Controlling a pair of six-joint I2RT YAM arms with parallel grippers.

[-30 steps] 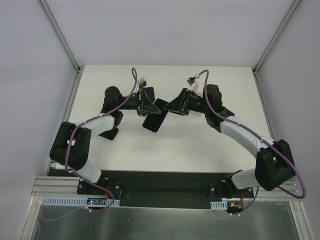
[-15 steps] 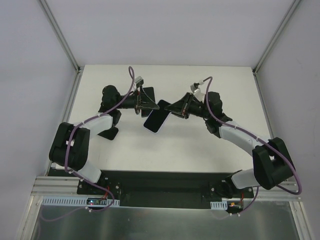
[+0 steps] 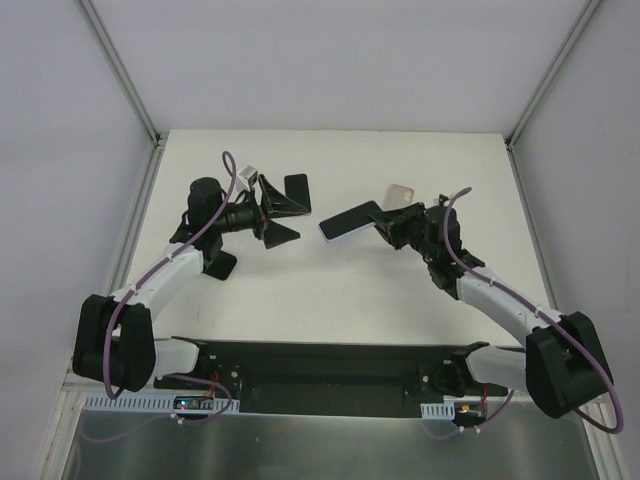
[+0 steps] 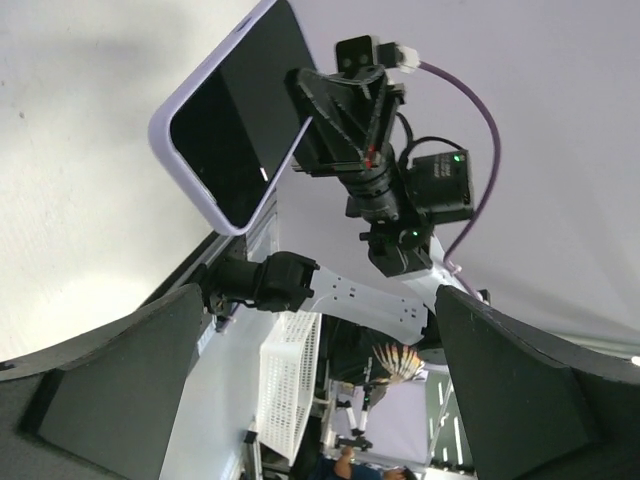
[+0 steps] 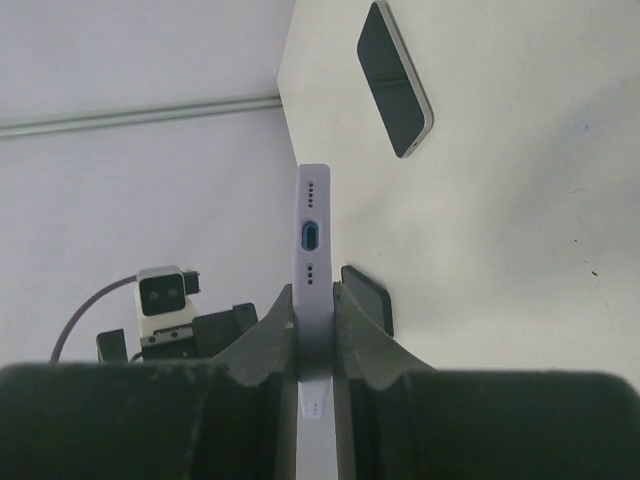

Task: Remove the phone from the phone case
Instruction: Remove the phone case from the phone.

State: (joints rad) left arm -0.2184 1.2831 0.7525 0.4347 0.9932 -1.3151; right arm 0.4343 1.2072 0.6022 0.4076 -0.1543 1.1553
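Observation:
The phone (image 4: 238, 105) shows its black screen and sits inside the lavender phone case (image 4: 205, 205). My right gripper (image 3: 378, 218) is shut on one end of it and holds it off the table. In the right wrist view the case (image 5: 312, 215) stands edge-on between the fingers (image 5: 270, 325), port end toward the camera. My left gripper (image 3: 292, 220) hangs well left of the phone. It is open, and the left wrist view shows both fingers (image 4: 110, 380) spread wide around nothing.
A dark flat slab with a pale rim (image 3: 297, 190) lies on the white table (image 3: 330, 290) just behind the left gripper; the right wrist view shows that slab (image 5: 395, 78) too. Grey walls and metal posts (image 3: 118, 70) bound the table on three sides.
The left gripper has opened, let go of the cased phone and drawn back to the left. The right gripper has carried the phone to the right and turned it.

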